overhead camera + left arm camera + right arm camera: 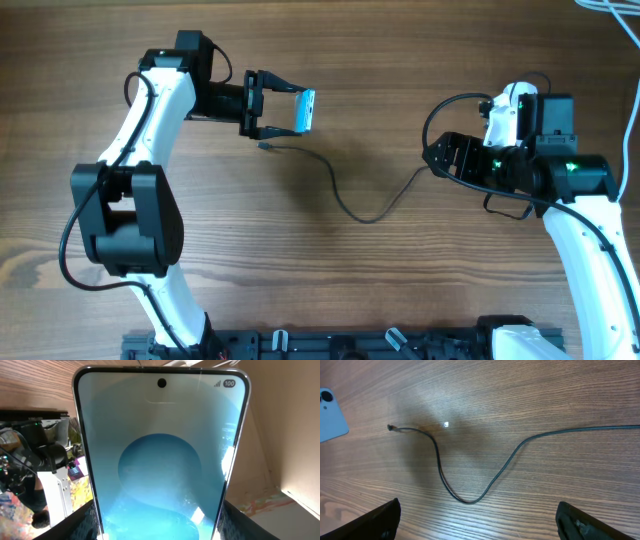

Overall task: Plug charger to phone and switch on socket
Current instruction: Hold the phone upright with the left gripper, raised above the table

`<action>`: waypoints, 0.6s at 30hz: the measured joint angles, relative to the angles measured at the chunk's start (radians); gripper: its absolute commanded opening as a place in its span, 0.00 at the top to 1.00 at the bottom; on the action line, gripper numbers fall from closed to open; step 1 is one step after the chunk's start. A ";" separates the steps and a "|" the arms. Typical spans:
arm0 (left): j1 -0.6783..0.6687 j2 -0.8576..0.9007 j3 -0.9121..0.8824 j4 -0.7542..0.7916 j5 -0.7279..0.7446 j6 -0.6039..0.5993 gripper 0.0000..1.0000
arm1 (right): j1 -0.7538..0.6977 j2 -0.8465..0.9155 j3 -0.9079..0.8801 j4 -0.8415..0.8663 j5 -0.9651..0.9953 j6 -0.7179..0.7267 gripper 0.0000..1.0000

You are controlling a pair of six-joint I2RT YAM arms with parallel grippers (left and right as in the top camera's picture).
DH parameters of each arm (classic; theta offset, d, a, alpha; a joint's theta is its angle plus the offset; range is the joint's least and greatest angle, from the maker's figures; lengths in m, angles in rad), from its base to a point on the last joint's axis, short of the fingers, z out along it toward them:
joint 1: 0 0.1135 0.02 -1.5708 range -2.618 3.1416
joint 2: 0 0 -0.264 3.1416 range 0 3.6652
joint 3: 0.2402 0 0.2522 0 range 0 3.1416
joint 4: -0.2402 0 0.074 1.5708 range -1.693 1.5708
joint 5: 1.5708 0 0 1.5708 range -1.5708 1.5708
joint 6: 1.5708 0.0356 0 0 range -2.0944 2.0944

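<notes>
Phone point(160, 460) fills your left wrist view, screen lit, pinched at its lower edges by the left gripper point(160, 532). In the right wrist view, the right gripper point(480, 527) is spread wide with nothing in it. The charger point(439, 467) snakes loose over the table point(545, 390) ahead, connector point(390, 427) bare. Overhead, that connector sits just beside the held phone, not in it. I'd say you've only got the pickup done, so plugging in and the switch are left. Can't pick out the socket for sure.
</notes>
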 measured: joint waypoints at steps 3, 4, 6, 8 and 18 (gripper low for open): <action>0.000 0.000 0.000 0.000 0.000 0.000 0.96 | 0.000 0.000 0.000 0.000 0.000 0.000 0.00; 0.000 0.000 0.000 0.000 -0.001 0.000 0.96 | 0.000 0.000 0.000 0.000 0.000 0.000 0.00; 0.000 0.000 0.000 0.000 -0.007 0.000 0.96 | 0.000 0.000 0.000 0.000 0.000 0.000 0.00; 0.000 0.000 0.000 0.000 -0.018 0.000 0.96 | 0.000 0.000 0.000 0.000 0.000 0.007 0.00; 0.000 0.000 0.000 0.000 -0.046 0.000 0.96 | 0.000 0.000 0.000 0.000 0.000 0.020 0.00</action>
